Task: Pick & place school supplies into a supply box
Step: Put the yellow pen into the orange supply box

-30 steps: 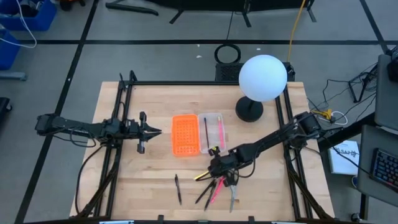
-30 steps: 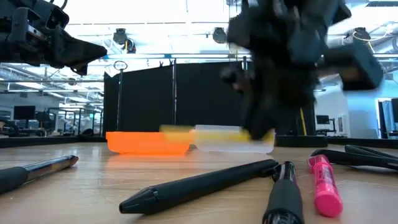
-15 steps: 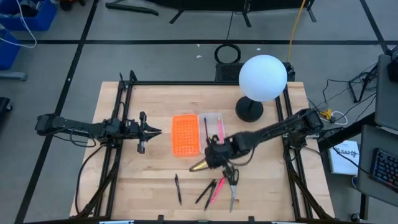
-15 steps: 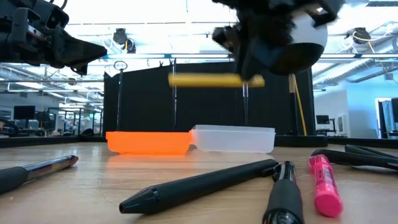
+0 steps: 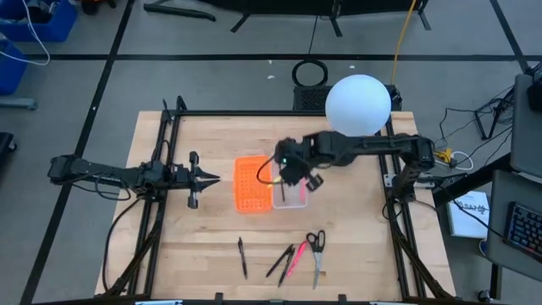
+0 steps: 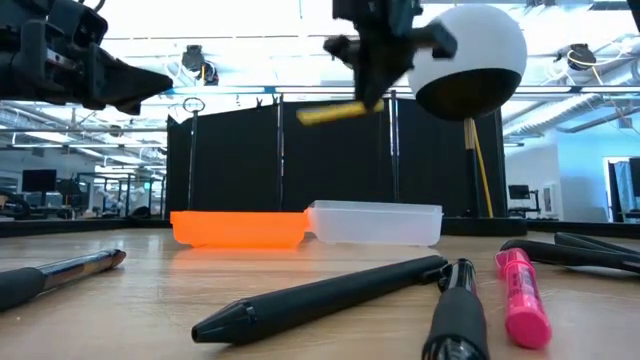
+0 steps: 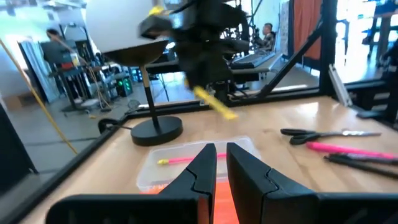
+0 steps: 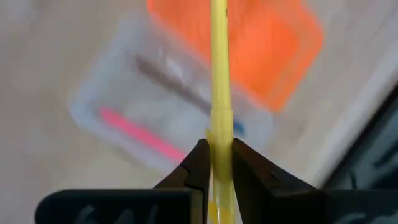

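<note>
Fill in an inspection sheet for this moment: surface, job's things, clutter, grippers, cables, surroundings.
Surface: wooden table, flat.
Job's things: supply box open, orange half beside clear half; pink pen inside clear half; scissors, black pens loose near the front edge.
Clutter: white globe lamp at the back.
Grippers: right gripper above the box, shut on yellow pencil; left gripper shut, empty, left of the box.
Cables: yellow cable on the floor.
Surroundings: person far off.

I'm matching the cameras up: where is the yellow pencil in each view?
High view: yellow pencil under the right gripper, over the supply box.
Low view: mid-air, top centre, above the box.
Left wrist view: slanted, centre.
Right wrist view: upright, between the fingers.
Shared landmark: supply box.
</note>
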Robot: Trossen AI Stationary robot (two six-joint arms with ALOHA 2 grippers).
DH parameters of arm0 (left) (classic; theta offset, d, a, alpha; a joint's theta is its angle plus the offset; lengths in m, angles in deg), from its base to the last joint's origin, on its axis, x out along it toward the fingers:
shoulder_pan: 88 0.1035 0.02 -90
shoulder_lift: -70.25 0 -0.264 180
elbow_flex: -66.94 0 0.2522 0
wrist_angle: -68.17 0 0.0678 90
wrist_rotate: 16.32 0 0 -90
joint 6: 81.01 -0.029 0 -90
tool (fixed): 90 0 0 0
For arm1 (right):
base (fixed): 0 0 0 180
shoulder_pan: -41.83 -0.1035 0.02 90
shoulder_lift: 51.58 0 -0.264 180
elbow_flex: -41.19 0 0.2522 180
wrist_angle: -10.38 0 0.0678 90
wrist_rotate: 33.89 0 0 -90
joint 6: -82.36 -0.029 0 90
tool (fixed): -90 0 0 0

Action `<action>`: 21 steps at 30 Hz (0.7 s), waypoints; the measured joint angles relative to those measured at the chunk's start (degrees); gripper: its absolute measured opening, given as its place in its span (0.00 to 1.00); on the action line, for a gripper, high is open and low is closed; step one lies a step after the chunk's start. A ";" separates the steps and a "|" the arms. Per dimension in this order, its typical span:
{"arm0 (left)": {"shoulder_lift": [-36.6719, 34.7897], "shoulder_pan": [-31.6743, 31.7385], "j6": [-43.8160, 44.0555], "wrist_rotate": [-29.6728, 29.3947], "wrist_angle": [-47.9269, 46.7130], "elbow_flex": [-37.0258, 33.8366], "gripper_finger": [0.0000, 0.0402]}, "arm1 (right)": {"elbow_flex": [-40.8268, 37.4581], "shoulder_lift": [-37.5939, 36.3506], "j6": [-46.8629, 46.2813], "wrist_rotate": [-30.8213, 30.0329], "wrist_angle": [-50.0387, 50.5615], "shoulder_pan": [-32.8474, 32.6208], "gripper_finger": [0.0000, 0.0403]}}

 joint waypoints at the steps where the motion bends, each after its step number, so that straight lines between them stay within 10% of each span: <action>1: -0.01 0.00 -1.20 -0.04 0.00 0.00 0.12 | 0.00 0.27 1.74 -1.16 1.33 0.99 0.10; 11: 0.00 0.00 -6.02 -0.46 -0.20 0.00 0.12 | -0.70 2.71 20.25 -10.58 4.46 7.14 0.10; 21: -0.02 0.00 -7.20 -0.46 -2.01 0.00 0.12 | -0.76 2.83 32.00 -1.98 -0.51 7.34 0.10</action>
